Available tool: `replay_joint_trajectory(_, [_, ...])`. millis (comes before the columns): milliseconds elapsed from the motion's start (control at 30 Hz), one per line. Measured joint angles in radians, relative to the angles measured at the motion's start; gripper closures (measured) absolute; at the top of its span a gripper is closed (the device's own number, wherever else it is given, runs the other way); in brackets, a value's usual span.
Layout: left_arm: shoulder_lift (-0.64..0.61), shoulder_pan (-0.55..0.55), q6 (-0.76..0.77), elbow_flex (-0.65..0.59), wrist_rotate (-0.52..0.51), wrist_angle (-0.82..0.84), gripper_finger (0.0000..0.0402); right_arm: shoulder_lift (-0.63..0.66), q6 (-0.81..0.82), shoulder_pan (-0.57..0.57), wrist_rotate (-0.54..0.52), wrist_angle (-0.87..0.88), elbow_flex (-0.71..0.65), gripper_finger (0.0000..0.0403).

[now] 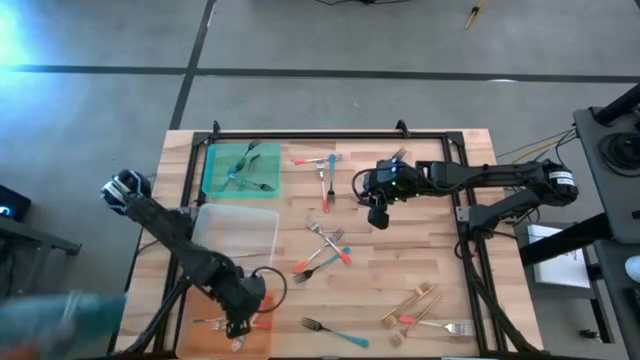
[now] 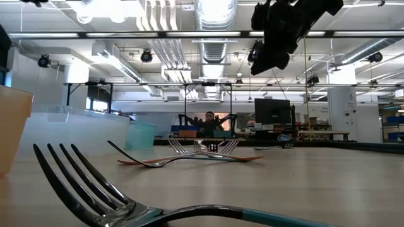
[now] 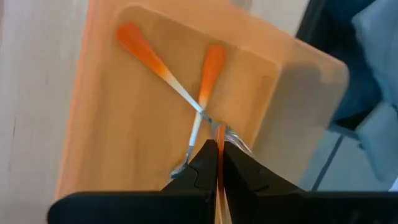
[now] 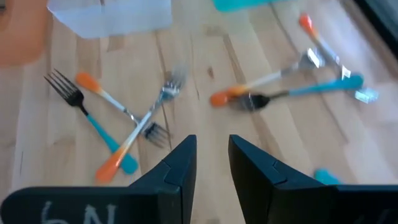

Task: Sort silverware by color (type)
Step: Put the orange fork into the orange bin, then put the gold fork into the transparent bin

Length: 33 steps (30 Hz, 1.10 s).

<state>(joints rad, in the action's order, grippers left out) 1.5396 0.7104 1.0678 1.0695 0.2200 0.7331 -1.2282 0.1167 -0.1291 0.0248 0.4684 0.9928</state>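
Observation:
My left gripper hangs over the orange tray at the table's near left, shut on an orange-handled fork. Two more orange-handled forks lie crossed on the tray floor. My right gripper hovers open above the table's middle, with nothing between its fingers. Loose silverware lies flat on the wood: teal and orange forks in the middle, more toward the far edge, gold ones near right, and a teal fork at the near edge. My left gripper pinches the fork's orange handle between its two fingers. The handle runs along the fingers and shows in the narrow slit between them. The fingers slant down from above over the orange tray. Whether the fork's free end touches the tray I cannot tell.
A green tray holding forks stands at the far left, with a clear tray between it and the orange one. A dark frame runs along the table's far edge and right side. The teal fork's tines loom in the low view.

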Motion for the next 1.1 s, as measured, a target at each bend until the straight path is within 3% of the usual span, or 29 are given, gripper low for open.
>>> replay_joint_trajectory(367, [0.086,-0.010,-0.038,0.001,0.061,0.021,0.0343,0.000,0.058,0.000,-0.001,0.079,-0.002,0.0316])
replay_joint_trajectory(600, [0.073,-0.038,-0.137,0.016,0.010,0.056,0.0315,0.012,0.183,-0.003,0.012,0.109,-0.002,0.0316])
replay_joint_trajectory(700, [0.040,-0.061,-0.274,0.060,-0.111,0.081,0.0314,0.016,0.230,-0.004,0.050,0.245,0.023,0.0316])
replay_joint_trajectory(833, [0.012,-0.094,-0.506,0.153,-0.361,0.116,0.0314,0.016,0.295,0.000,0.054,0.433,0.032,0.0316])
replay_joint_trajectory(1000, [-0.005,-0.122,-0.715,0.259,-0.717,0.121,0.0314,0.016,0.407,0.046,0.055,0.545,-0.027,0.0316])
replay_joint_trajectory(1100, [-0.020,-0.135,-0.769,0.271,-0.846,0.125,0.0314,0.016,0.441,0.106,0.070,0.558,-0.074,0.0316])
